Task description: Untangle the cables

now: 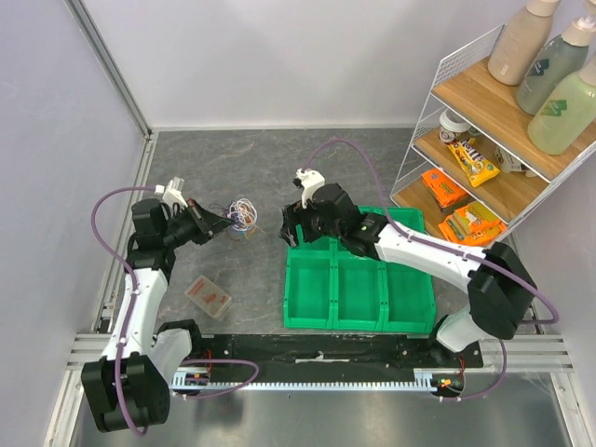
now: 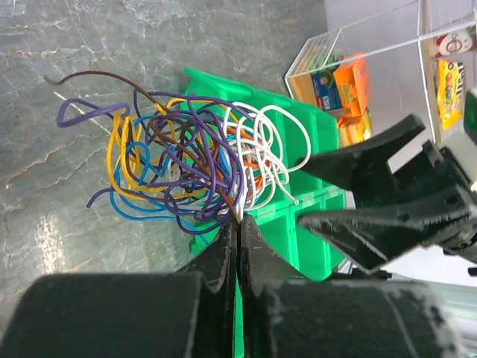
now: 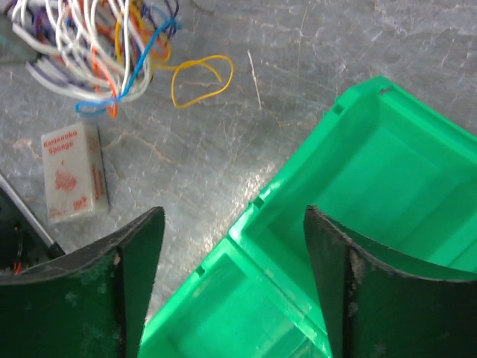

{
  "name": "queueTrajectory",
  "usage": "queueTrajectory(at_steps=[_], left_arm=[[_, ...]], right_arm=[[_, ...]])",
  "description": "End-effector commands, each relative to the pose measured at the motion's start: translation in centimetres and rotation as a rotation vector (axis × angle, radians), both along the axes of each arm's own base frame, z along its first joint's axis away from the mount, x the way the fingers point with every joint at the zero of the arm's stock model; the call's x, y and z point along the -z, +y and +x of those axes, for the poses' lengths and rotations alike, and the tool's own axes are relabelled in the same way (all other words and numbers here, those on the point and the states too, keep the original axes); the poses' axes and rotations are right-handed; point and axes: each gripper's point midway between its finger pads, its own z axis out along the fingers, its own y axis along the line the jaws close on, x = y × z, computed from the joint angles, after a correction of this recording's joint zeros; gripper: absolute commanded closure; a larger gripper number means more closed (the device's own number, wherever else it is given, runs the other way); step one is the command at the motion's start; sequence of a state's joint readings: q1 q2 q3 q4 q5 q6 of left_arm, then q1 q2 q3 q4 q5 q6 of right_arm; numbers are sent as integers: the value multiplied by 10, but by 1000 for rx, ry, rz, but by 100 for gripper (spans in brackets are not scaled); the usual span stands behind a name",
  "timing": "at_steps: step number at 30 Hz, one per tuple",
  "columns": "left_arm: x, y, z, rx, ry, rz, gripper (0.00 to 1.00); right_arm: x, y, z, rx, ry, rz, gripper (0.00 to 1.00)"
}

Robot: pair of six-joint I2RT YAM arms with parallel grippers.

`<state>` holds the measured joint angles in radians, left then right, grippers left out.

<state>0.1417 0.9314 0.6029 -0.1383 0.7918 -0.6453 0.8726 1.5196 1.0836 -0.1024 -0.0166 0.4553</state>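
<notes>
The left gripper [image 2: 238,224] is clenched on strands of the cables [image 2: 195,160], anchoring that bundle just ahead of its tips. The right gripper [image 3: 232,216], released and spread wide, hovers over the green bin [image 3: 387,186] rim with the bundle ahead-left, likely to pluck a loop.

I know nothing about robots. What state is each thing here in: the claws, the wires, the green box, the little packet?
Bundle of thin coloured wires: tangled, pinched at one edge.
Left claw: shut on the bundle.
Green plastic compartment bin: compartments in view empty.
Right claw: open, holding nothing, above the bin's rim.
Small clear sponge packet: lying flat, untouched.
</notes>
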Motion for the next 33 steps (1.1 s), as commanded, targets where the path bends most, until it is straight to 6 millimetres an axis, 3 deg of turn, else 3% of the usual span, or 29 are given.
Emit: queueTrajectory(at_steps=[1,4,7,13,17,21,24,29,31,33], left_arm=[[-27,-5,-17,83,-98,70,98],[-31,-3,-22,71,-124,95,98],[-28,-4,-26,58,-109,83,98],[-28,-5,-32,64,-113,82,98],[-29,-5,-36,55,-115,82,98],[-29,-6,-37,54,-112,73,98],[-27,-5,-38,51,-104,72,98],[-18,-4,-36,38,-74,73,98],[-15,-3,-36,36,-57,73,98],[-13,-3,-37,38,-45,74,98]], right_arm=[[-52,35,31,27,-124,168,23],[-58,60,25,-55,-117,229,34],[-67,77,9,-136,-146,287,34],[-77,84,-9,-145,-177,333,30],[-79,87,-16,-132,-201,331,37],[-79,84,-2,-45,-210,269,44],[-75,77,6,12,-216,234,43],[-69,90,13,-7,-199,193,43],[-68,95,14,-10,-192,202,49],[-68,95,15,4,-194,210,63]])
